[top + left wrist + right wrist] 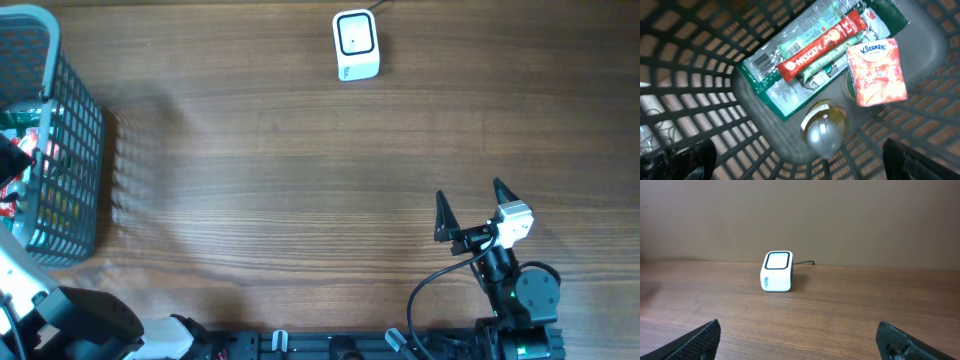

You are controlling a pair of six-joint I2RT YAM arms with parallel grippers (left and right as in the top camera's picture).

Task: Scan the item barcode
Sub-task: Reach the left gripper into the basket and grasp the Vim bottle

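The white barcode scanner point(355, 44) stands at the table's far edge, its dark window facing up; it shows too in the right wrist view as the scanner point(776, 271). Items lie in the grey mesh basket point(82, 150) at the left: a red Nescafe stick point(821, 48) on a green packet point(785, 92), a Kleenex pack point(875, 72) and a bottle point(824, 127) seen from its cap. My left gripper point(800, 167) hangs open above them, inside the basket point(690, 75), touching nothing. My right gripper point(470, 196) stands open and empty near the front right.
The scanner's cable point(804, 263) runs off behind it. The basket's mesh walls close in around the left fingers point(692, 160). Bare wooden table point(300, 180) lies between basket, scanner and right arm.
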